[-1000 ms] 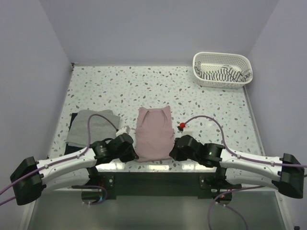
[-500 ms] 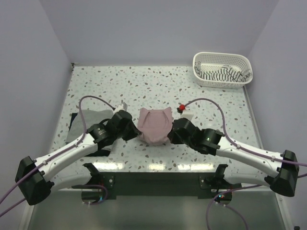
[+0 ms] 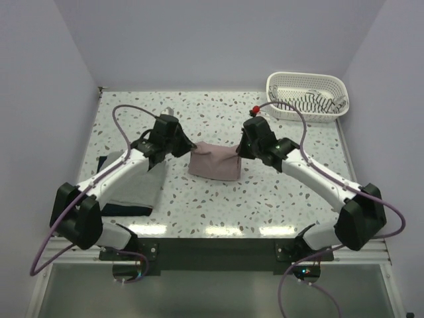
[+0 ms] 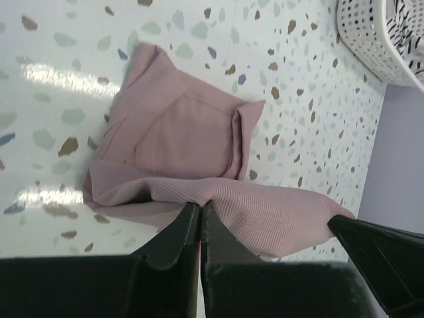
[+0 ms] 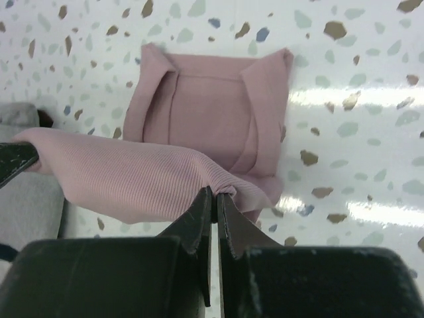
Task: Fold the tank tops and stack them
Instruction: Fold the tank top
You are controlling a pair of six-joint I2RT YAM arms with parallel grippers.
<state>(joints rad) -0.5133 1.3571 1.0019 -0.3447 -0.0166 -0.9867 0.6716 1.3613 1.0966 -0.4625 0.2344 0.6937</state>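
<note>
The dusty pink tank top [image 3: 213, 162] lies mid-table, its near hem lifted and carried over its strap end. My left gripper [image 3: 187, 147] is shut on the hem's left corner and my right gripper [image 3: 240, 148] on its right corner, so the cloth spans between them. In the left wrist view the jaws [image 4: 200, 205] pinch the ribbed pink hem [image 4: 265, 205] above the flat part [image 4: 192, 126]. The right wrist view shows the same pinch [image 5: 213, 192] on pink cloth [image 5: 132, 179]. The light grey top [image 3: 140, 191] lies folded at left on the dark navy one [image 3: 126, 209].
A white lattice basket [image 3: 308, 76] at the far right corner holds the black-and-white striped top [image 3: 306, 103]. The left arm crosses over the grey top. Purple walls close in the far side and both flanks of the speckled table [image 3: 278, 192].
Both grippers moved from the table's near edge toward the far side, carrying the pink top's near hem up and over itself. The top now shows about half its earlier length.
</note>
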